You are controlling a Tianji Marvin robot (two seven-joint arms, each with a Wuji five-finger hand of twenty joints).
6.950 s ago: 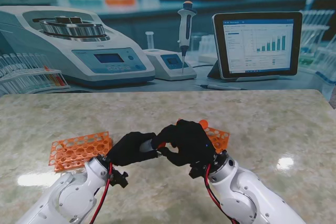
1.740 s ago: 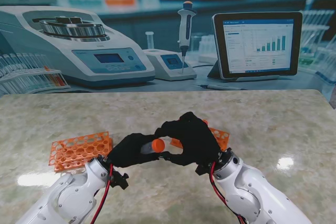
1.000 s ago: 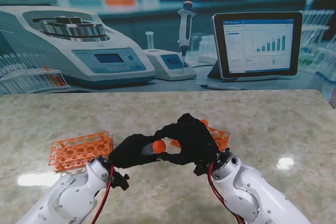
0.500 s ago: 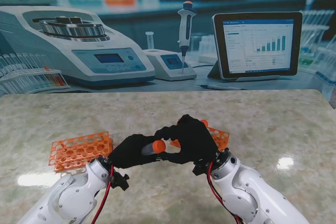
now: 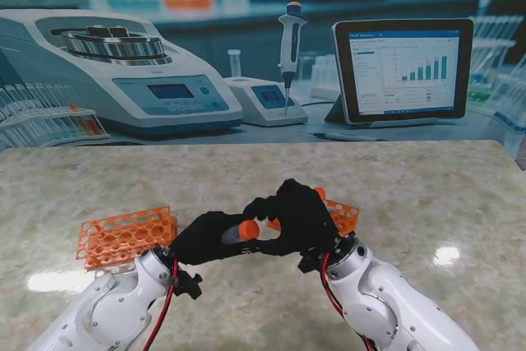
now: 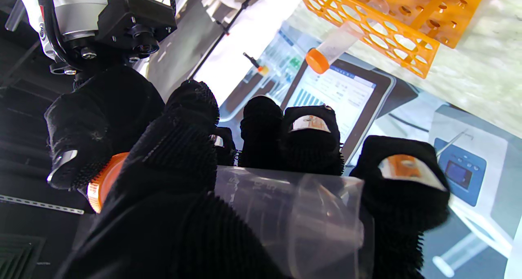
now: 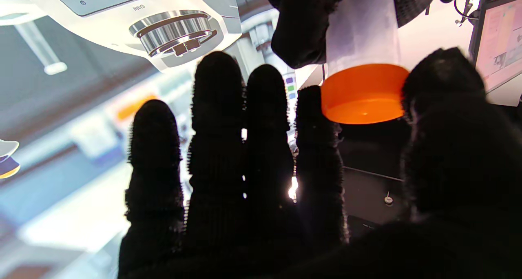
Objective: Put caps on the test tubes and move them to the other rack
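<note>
Here the test tube (image 5: pixel 236 232) lies nearly level above the table (image 5: pixel 427 195), between the 2 orange racks, its orange cap (image 5: pixel 248 229) pointing toward the right-hand rack (image 5: pixel 341 217). Faint graduation marks run along its clear wall in the left wrist view, too blurred to read. The left hand (image 5: pixel 205 237) is wrapped around the tube body, fingers (image 6: pixel 310 140) curled over it and clamped. The right hand (image 5: pixel 300 218) meets it at the cap, with thumb and forefinger on either side of the cap while the other 3 fingers (image 7: pixel 218 120) stand straight and slightly apart. Beside the tube on the left sits the left-hand rack (image 5: pixel 123 236). The right-hand rack holds 1 capped tube (image 6: pixel 332 50). Farther from me than the tube, the backdrop shows a centrifuge (image 5: pixel 123 71), a pipette (image 5: pixel 289 39) and a tablet (image 5: pixel 403 67) with bar charts, text unreadable.
</note>
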